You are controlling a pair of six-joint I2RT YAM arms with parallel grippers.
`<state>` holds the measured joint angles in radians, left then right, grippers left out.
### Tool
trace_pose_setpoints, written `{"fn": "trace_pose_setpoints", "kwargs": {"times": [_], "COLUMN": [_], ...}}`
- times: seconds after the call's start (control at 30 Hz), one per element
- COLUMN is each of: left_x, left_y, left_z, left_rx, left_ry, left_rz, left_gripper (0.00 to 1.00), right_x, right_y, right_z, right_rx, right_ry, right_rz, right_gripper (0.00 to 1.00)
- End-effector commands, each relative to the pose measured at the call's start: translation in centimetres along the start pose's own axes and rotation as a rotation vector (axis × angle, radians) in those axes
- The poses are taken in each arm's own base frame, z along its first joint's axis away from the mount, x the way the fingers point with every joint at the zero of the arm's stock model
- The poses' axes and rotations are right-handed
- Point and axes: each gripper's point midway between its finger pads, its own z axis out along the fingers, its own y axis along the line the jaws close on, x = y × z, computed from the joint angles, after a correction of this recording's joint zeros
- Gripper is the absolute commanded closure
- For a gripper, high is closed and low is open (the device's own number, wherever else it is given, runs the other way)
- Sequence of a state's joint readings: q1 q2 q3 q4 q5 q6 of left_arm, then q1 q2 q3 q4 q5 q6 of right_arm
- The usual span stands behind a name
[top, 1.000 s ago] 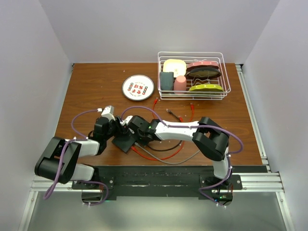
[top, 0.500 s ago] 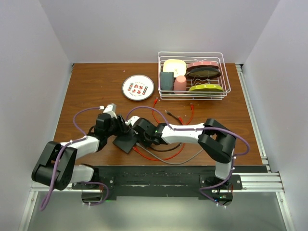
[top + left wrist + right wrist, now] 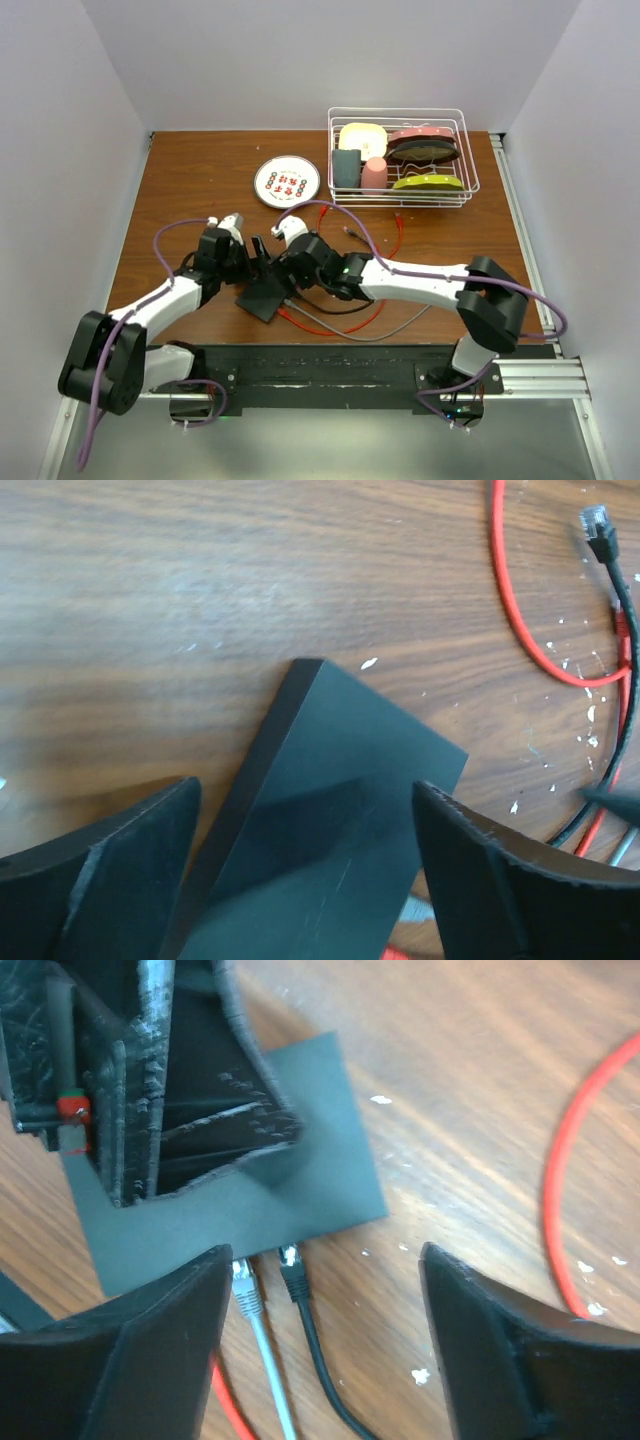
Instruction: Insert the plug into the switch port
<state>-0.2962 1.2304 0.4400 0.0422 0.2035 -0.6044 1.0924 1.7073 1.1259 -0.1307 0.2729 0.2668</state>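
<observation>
Jaws of left gripper [image 3: 305, 805] and right gripper [image 3: 325, 1260] gape above switch [image 3: 352, 728].

Tight squeeze at the switch [image 3: 262, 297] seen from above: the left gripper [image 3: 305, 790] and right gripper [image 3: 325, 1252], both spread wide, crowd its 12 o'clock side, the grey cable [image 3: 264, 1360], black cable [image 3: 313, 1360] and red cable [image 3: 520, 630] clutter 3 to 5 o'clock, and bare table [image 3: 200, 180] opens further toward 12, short of the plate [image 3: 287, 181].

This is a robotics lab test cell: plain white panels [image 3: 60, 120] enclose a brown wood-grain tabletop [image 3: 190, 160], a silver aluminium rail [image 3: 530, 378] runs along its near edge, and a white wire dish rack [image 3: 395, 109] holds props.
</observation>
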Motion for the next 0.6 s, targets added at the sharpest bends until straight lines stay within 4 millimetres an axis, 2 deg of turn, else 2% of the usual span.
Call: {"fn": "trace_pose_setpoints", "kwargs": {"times": [0.0,0.03,0.1,0.13,0.2,0.23,0.3,0.33,0.37,0.4,0.43,0.47,0.53,0.57], "left_x": [-2.8,-3.5,-3.7,-3.9,-3.9,-4.2,-3.9,-4.0,-4.0,-4.0,-4.2,-4.3,-4.3,-4.2], "left_y": [-1.1,-1.8,-2.2,-2.7,-3.0,-3.4,-3.4,-3.5,-3.6,-3.5,-3.6,-3.7,-3.8,-3.8], "left_z": [-2.3,-3.0,-3.7,-4.3,-4.8,-5.2,-5.7,-6.2,-6.4,-6.5,-6.8,-6.9,-7.2,-7.2], "left_rx": [-0.014,0.011,0.026,0.046,0.058,0.072,0.072,0.077,0.078,0.077,0.078,0.080,0.084,0.083], "left_ry": [-0.071,-0.098,-0.115,-0.131,-0.136,-0.145,-0.140,-0.147,-0.154,-0.158,-0.169,-0.173,-0.174,-0.172], "left_rz": [0.038,0.045,0.043,0.045,0.049,0.055,0.059,0.063,0.069,0.071,0.074,0.077,0.078,0.077], "left_gripper": [0.04,0.03,0.00,0.00,0.00,0.00,0.00,0.00,0.00,0.00,0.00,0.00,0.00,0.00], "right_x": [-3.2,-3.8,-5.1,-5.5,-6.3,-6.6,-7.1,-7.1,-8.3,-7.5,-7.6,-8.7,-7.9,-8.7], "right_y": [-2.4,-3.2,-4.0,-5.2,-6.0,-7.2,-8.1,-9.2,-9.5,-10.0,-11.0,-11.2,-12.2,-12.4], "right_z": [-2.9,-3.0,-3.2,-2.9,-2.2,-1.7,-0.2,0.6,0.9,2.4,3.0,3.3,5.2,5.8], "right_rx": [0.083,0.093,0.088,0.107,0.116,0.136,0.154,0.173,0.181,0.200,0.224,0.229,0.254,0.257], "right_ry": [-0.113,-0.124,-0.153,-0.157,-0.156,-0.155,-0.137,-0.122,-0.133,-0.097,-0.089,-0.099,-0.071,-0.078], "right_rz": [0.059,0.080,0.118,0.140,0.166,0.186,0.208,0.221,0.231,0.229,0.242,0.251,0.264,0.275], "right_gripper": [0.07,0.02,0.01,0.01,0.01,0.02,0.03,0.04,0.04,0.04,0.05,0.09,0.27,0.27]}}
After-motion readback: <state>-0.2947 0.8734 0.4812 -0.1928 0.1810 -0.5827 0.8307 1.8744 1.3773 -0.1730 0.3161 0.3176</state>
